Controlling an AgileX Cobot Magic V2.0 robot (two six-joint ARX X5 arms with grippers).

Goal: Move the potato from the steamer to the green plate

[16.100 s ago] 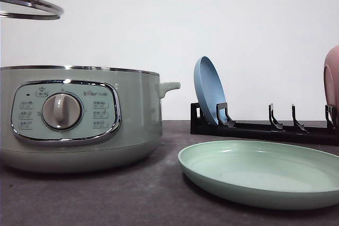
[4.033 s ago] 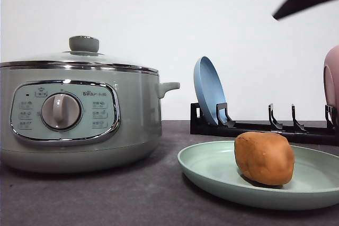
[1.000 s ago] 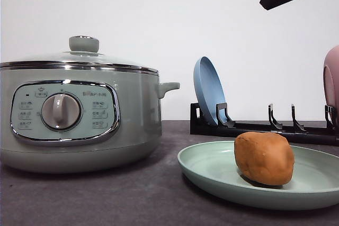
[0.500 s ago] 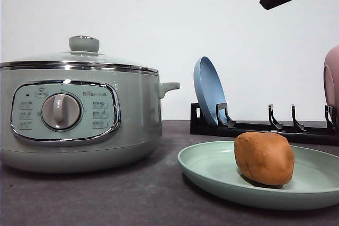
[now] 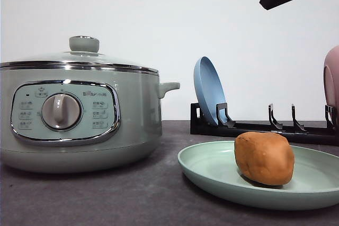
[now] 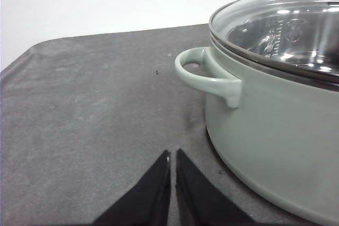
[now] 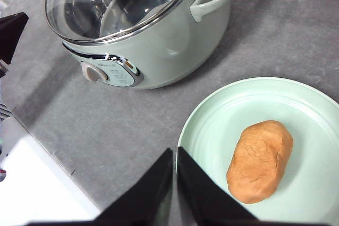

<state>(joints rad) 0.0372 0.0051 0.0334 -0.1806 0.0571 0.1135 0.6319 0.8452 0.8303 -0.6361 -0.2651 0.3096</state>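
Now you have one potato lying on the one green plate at lower right, one lidded steamer at left, one blue plate in the rack behind, and both the left gripper and right gripper pressed closed on nothing.

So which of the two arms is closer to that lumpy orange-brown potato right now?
The right. Its tool hangs closed above the pale green plate holding the potato; the left tool, also closed, sits low beside the sage-green steamer pot.
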